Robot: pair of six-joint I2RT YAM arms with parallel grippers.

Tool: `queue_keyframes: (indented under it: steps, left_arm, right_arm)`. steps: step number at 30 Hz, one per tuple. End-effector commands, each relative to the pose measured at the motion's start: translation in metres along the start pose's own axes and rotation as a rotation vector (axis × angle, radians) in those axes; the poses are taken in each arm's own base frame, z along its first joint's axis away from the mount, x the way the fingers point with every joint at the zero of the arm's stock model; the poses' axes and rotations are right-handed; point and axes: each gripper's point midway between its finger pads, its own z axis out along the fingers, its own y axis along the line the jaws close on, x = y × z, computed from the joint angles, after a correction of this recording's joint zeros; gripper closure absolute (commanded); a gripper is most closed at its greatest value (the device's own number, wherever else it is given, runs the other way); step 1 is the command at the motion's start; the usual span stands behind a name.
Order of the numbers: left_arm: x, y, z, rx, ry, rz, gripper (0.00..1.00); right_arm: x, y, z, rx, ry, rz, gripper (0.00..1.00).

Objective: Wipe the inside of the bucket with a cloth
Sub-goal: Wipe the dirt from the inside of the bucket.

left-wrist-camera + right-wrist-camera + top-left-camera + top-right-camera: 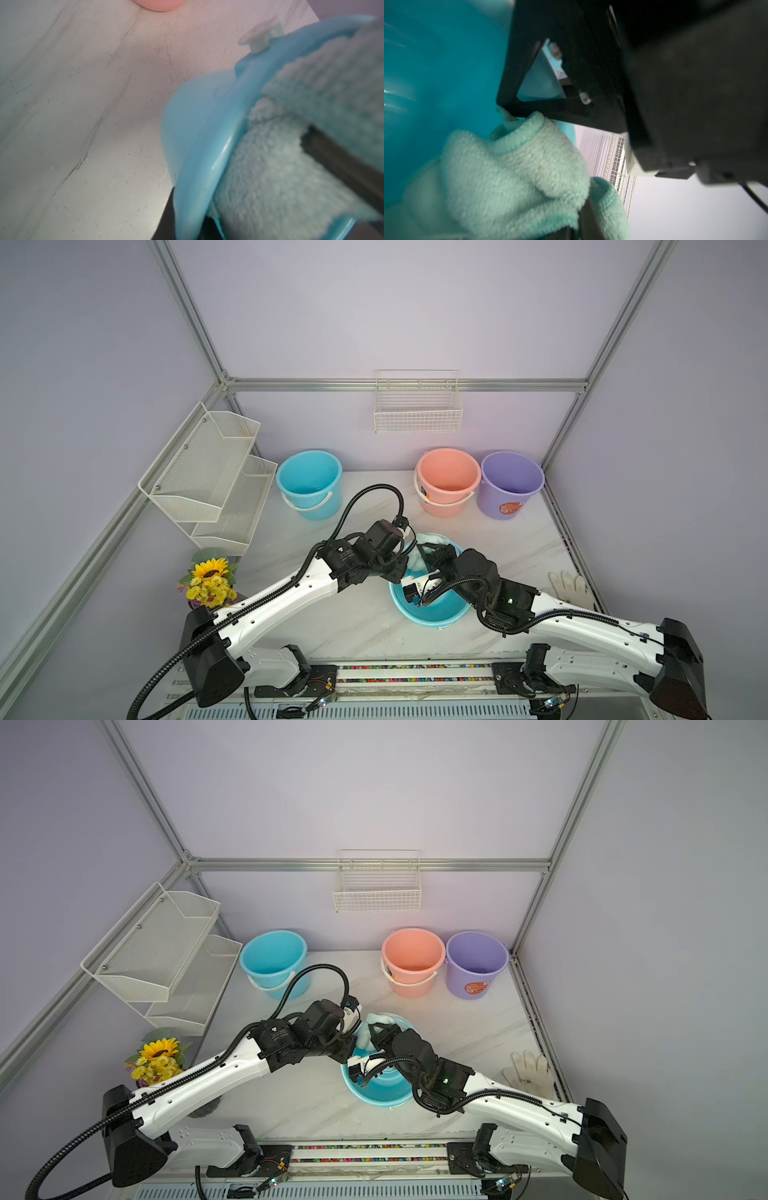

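Lilac-walled booth, aluminium framing, white marble-look tabletop (353, 626), and all the action is crammed into one spot. The front blue bucket (436, 610) sits mid-table, nearer the front edge than the back, with both wrists on top of it. The left gripper (401, 573) is pinched together on the bucket's rim on its left side, going by the left wrist view. The right gripper (428, 549) is down inside, clamped on the mint-green cloth (432, 540). The cloth is bunched against the inner wall.

What I'd worry about: that rim pinch is a thin bite on slick plastic. If the right arm scrubs hard against the wall, I reckon the bucket could twist out of it, then skid or tip. I can't tell whether it sits flat or leans. The right arm could also drag the whole cloth outside on an upward stroke. The two wrists crowd each other too, and the right arm's cable loop (461, 580) hangs over the bucket mouth. A wide sweep there looks like a knock or a snag to me.

Room-wise, there's open marble left of the bucket, out toward the sunflower bouquet (210, 572) at the left edge. Behind it there's a bare strip before the pink bucket (446, 481) and the purple bucket (509, 483) near the back right corner. The back blue bucket (309, 483) is over at the back left. A white work glove (569, 585) lies by the right edge, well apart. The front edge is the tight side.
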Motion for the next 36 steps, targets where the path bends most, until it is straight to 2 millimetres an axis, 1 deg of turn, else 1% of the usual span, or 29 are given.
queue_keyframes:
  steps: [1,4,7,9,12,16,19,21,23,29,31,34,36]
  left_arm:
    - [-0.033,-0.035,-0.024,0.152,-0.119,0.032,1.0]
    - [-0.034,-0.034,-0.025,0.148,-0.123,0.036,1.0]
    - [-0.032,-0.029,-0.024,0.12,-0.122,0.033,1.0]
    - [-0.031,-0.027,-0.024,0.111,-0.121,0.03,1.0]
    - [-0.033,-0.029,-0.023,0.115,-0.122,0.029,1.0]
    - [-0.036,-0.032,-0.024,0.128,-0.122,0.033,1.0]
    - [-0.036,-0.035,-0.025,0.144,-0.122,0.034,1.0]
    - [-0.037,-0.036,-0.026,0.149,-0.124,0.035,1.0]
    - [-0.036,-0.037,-0.028,0.159,-0.124,0.038,1.0]
    - [-0.036,-0.044,-0.031,0.199,-0.125,0.042,1.0]
    - [-0.036,-0.045,-0.031,0.204,-0.124,0.043,1.0]
    - [-0.035,-0.045,-0.032,0.208,-0.126,0.044,1.0]
    - [-0.035,-0.045,-0.033,0.21,-0.127,0.043,1.0]
  right_arm:
    - [-0.001,0.016,0.01,-0.024,0.024,-0.008,1.0]
    - [-0.002,0.024,0.01,-0.028,0.02,-0.013,1.0]
    - [-0.008,0.017,0.0,-0.003,-0.001,-0.003,1.0]
    - [-0.01,0.016,-0.007,-0.009,-0.017,0.012,1.0]
    - [-0.011,0.021,-0.012,-0.031,-0.032,0.018,1.0]
    - [-0.011,0.027,-0.012,-0.047,-0.03,0.028,1.0]
    - [-0.011,0.031,-0.006,-0.06,-0.012,0.03,1.0]
    - [-0.016,0.036,-0.001,-0.076,-0.022,0.045,1.0]
    - [-0.018,0.043,0.006,-0.103,-0.022,0.06,1.0]
    - [-0.013,0.068,0.031,-0.188,0.015,0.085,1.0]
    - [-0.012,0.078,0.039,-0.212,0.017,0.092,1.0]
    - [-0.003,0.091,0.053,-0.235,0.017,0.123,1.0]
    - [0.001,0.111,0.065,-0.279,0.022,0.129,1.0]
